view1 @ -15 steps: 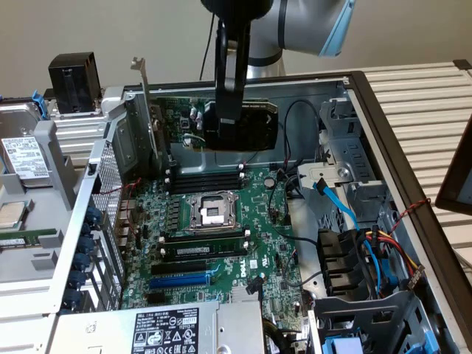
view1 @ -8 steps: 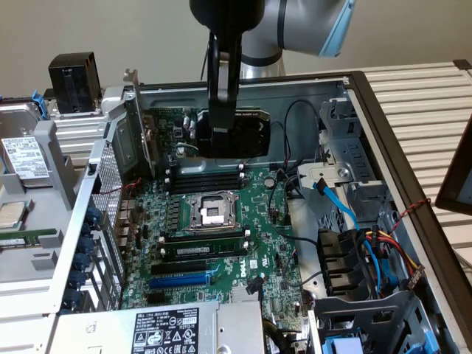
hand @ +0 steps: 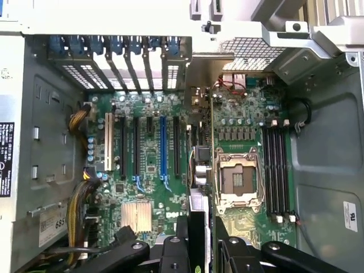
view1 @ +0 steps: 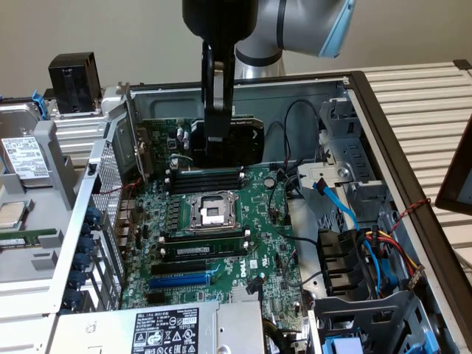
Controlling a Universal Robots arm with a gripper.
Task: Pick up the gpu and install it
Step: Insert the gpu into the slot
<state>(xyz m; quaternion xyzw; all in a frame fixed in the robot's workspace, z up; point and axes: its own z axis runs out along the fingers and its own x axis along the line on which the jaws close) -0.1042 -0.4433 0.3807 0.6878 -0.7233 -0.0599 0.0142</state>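
The pick-up looks done and the installing does not. In the upper centre of the exterior view the tool [view1: 219, 147] hangs from the arm with its fingers pressed together on the gpu [view1: 247, 136], pinching the card on edge above the motherboard [view1: 221, 243]. There the card sits over the memory slots [view1: 206, 177], with the expansion slots lower in the frame. In the wrist view the gpu [hand: 200, 170] runs edge-on out from the tool [hand: 200, 239], between the blue slot [hand: 162, 148] and the CPU socket [hand: 239, 179]. It appears to float clear of the board and does not look seated in any connector, so lining up and pressing home seem to remain. By count there is one gpu, one tool, one open computer case [view1: 354, 81], one motherboard and one CPU socket. There are four memory slots side by side [hand: 277, 165] on one side of the CPU socket, and more on its other side. Among the several black expansion slots there is one blue slot and one white slot [hand: 108, 145].
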